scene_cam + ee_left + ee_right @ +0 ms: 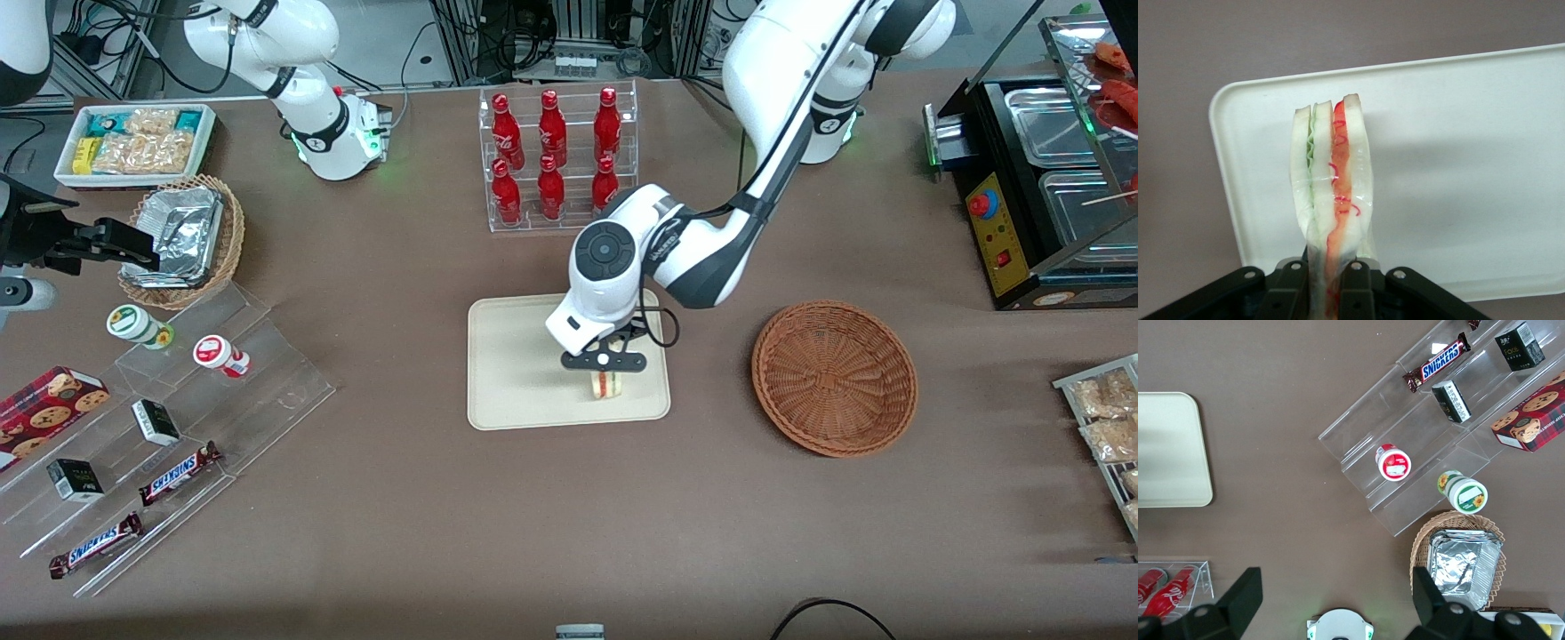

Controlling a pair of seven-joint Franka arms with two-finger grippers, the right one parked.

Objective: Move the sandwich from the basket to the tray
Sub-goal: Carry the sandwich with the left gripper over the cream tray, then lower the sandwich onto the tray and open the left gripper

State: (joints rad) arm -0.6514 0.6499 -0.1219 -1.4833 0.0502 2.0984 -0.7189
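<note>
My left gripper (607,377) hangs over the cream-beige tray (507,373), shut on the sandwich (605,385). In the left wrist view the sandwich (1331,180) is a wrapped wedge of white bread with green and red filling, pinched between the two black fingers (1288,287) of the gripper (1327,283), with the tray (1458,167) beneath it. I cannot tell whether the sandwich touches the tray. The reddish-brown wicker basket (834,377) stands empty beside the tray, toward the working arm's end of the table.
A clear rack of red bottles (557,156) stands farther from the front camera than the tray. Toward the parked arm's end are stepped acrylic shelves (178,418) with snacks, a tan basket with foil containers (182,238) and a white tub of snack packets (138,142). A black food warmer (1040,178) stands at the working arm's end.
</note>
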